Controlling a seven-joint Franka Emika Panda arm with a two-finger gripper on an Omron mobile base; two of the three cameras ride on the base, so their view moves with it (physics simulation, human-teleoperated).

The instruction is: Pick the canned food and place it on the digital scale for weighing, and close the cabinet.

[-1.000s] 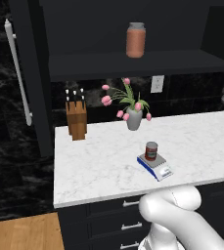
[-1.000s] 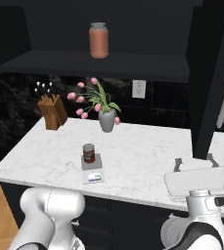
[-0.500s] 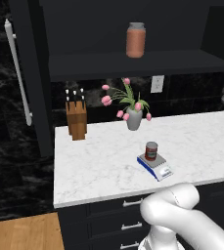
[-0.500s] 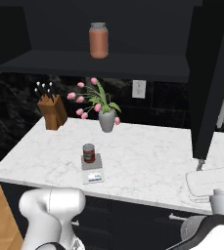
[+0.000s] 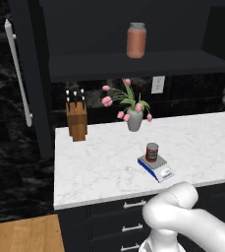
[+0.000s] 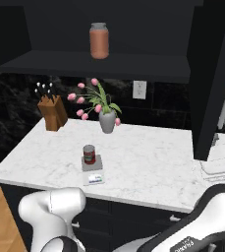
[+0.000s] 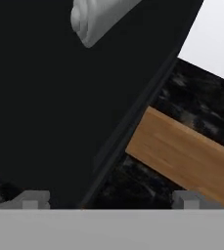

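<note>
Red-labelled short tin [image 5: 152,152] upright on grey-topped blue-white scale [image 5: 156,167], white marble table [image 5: 99,162]. Claw [image 7: 108,202] spread, empty, facing dark navy cabinet door [image 7: 59,97].

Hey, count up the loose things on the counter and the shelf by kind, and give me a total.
Cans: 1, the can, on the scale
Scales: 1, the scale
Vases of flowers: 1, the vase
Knife blocks: 1, the knife block
Jars: 1, the jar, on the shelf
Total: 5
</note>
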